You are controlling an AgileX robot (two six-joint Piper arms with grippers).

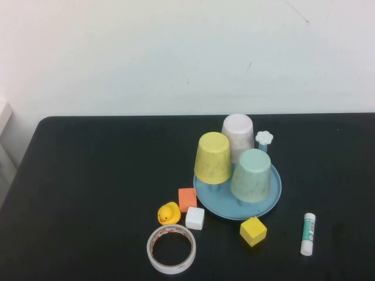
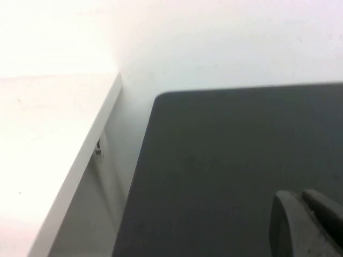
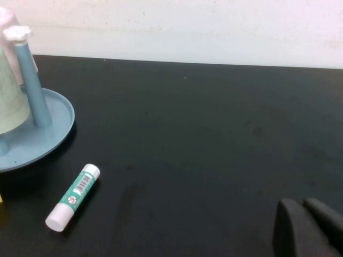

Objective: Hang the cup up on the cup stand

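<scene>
The pale mint-green cup [image 1: 251, 175] sits upside down over a peg of the light blue cup stand [image 1: 221, 206], at its front right. It also shows in the right wrist view [image 3: 9, 99], over the stand's tray [image 3: 51, 131]. One peg with a white flower cap [image 1: 264, 138] stands free at the back right. No arm shows in the high view. My left gripper [image 2: 300, 197] is shut and empty, well in front of the table's far left corner. My right gripper [image 3: 302, 204] is shut and empty, to the right of the stand.
A yellow cup [image 1: 212, 157] and a pinkish-white cup [image 1: 238, 136] are also inverted on the stand. In front lie an orange block [image 1: 187, 199], a rubber duck [image 1: 169, 213], a white cube [image 1: 194, 218], a tape roll [image 1: 171, 249], a yellow cube [image 1: 253, 231] and a glue stick [image 1: 307, 233].
</scene>
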